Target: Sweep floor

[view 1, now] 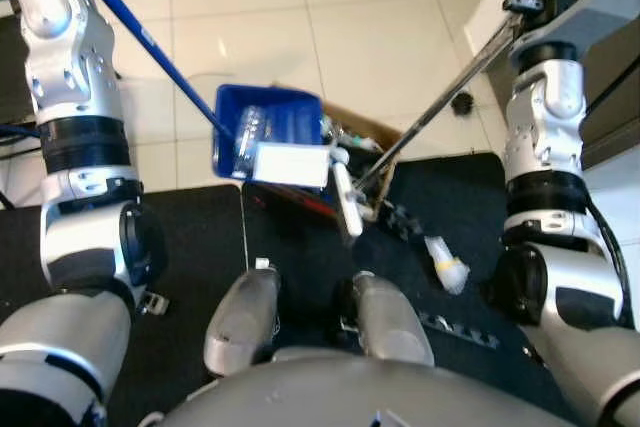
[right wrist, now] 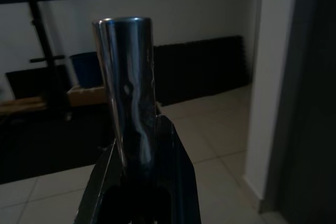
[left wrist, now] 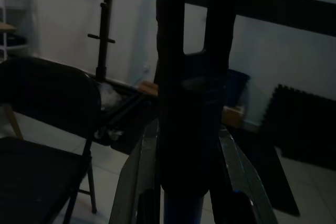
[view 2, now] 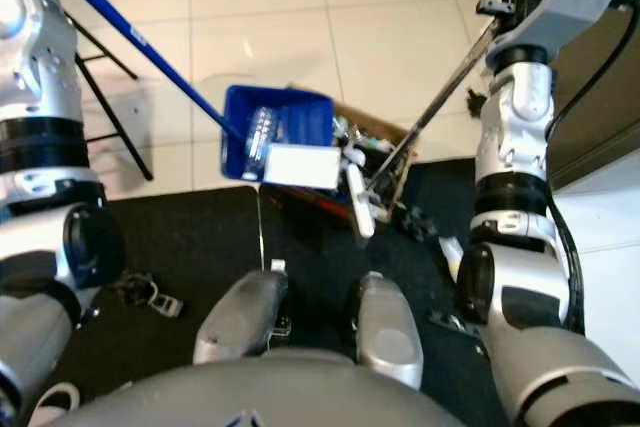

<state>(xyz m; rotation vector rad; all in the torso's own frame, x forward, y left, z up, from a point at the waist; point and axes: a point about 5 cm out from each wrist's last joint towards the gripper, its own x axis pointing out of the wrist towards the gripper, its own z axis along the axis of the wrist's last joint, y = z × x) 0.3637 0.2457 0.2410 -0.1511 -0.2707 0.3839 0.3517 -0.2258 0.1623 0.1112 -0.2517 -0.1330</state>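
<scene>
Blue dustpan [view 1: 268, 133] on long blue handle, litter inside

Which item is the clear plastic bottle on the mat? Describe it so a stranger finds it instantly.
Start at the black floor mat, then look beside the robot's right leg. There the small clear plastic bottle lies on its side, apart from the litter heaped at the blue plastic dustpan; a yellow band marks it.

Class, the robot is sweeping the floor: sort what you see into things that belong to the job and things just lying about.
Job: blue dustpan on its blue handle, broom pole, plastic bottle on the black mat.
Lying about: cardboard box, folding chair.
</scene>
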